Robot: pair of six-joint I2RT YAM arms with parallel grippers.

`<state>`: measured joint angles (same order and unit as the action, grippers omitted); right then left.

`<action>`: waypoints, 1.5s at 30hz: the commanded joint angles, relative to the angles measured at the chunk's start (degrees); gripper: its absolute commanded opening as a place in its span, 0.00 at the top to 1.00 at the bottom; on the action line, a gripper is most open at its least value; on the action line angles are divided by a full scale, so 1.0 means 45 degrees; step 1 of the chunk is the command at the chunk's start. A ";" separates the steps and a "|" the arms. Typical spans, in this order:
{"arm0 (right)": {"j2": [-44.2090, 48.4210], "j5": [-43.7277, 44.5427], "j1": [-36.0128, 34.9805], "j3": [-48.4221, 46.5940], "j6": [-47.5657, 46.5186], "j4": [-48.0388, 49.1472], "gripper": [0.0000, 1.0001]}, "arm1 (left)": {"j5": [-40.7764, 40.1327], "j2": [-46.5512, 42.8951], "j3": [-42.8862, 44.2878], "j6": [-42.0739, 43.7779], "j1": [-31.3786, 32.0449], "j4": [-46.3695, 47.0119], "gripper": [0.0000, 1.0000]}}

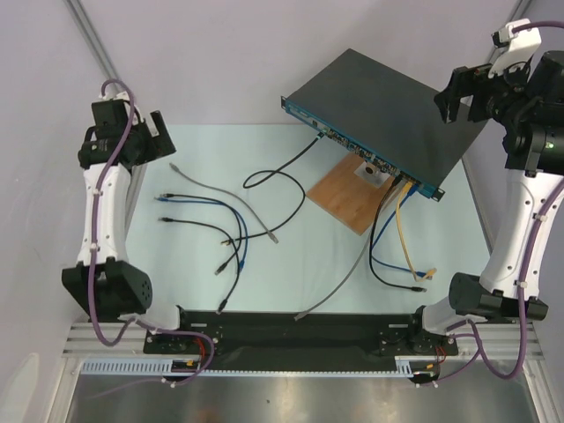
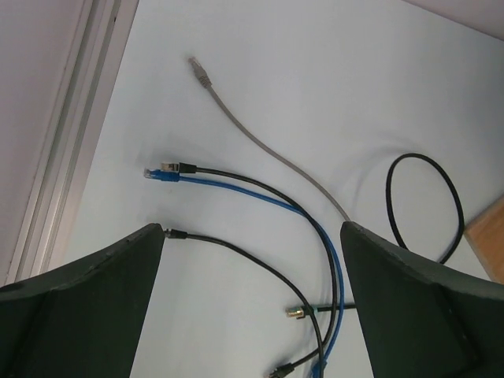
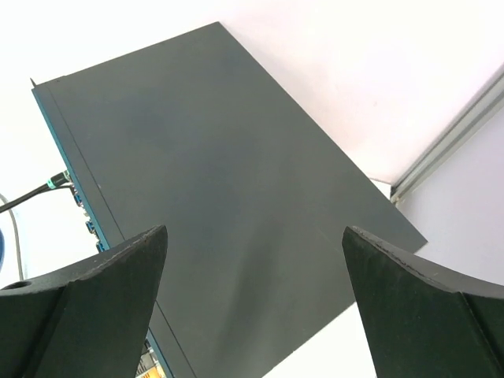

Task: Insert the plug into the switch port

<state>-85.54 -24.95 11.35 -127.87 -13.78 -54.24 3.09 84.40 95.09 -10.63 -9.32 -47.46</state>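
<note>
Grey plug (image 2: 201, 73) & blue plug (image 2: 157, 175) lay loose on table (image 1: 264, 141), left side, well apart from switch (image 1: 388, 110) at far right. Prob. light, hard shell, brittle clip, floppy cable: grip body's sides. Left gripper (image 2: 252, 230) hung above them, spread wide, empty; right gripper (image 3: 252, 232) same, over switch.

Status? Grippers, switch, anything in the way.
Left gripper open, over loose cables. Right gripper open, above switch. Nothing held; several ports already cabled.

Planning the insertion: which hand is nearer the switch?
Right. The right hand hangs over the switch; the left hand is far across the table, over loose cables.
</note>
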 commanded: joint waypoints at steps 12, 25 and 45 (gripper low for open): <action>-0.0855 0.0348 -0.1078 -0.0276 0.0485 0.0940 0.00 | 0.0579 0.5657 0.2229 -0.1366 -0.0155 0.1424 0.09; -0.0777 0.1833 -0.1410 -0.0021 0.0172 0.0588 0.00 | 0.8742 0.4235 -0.0972 0.6109 -0.0115 0.2153 0.23; 0.0062 0.1873 -0.1449 0.0604 0.0035 0.0276 0.00 | 0.9649 0.0698 -0.5250 2.6248 0.3492 -0.4381 0.25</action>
<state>-87.39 -16.75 5.08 -125.45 -12.80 -52.90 47.81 89.67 73.43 89.32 1.78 -65.60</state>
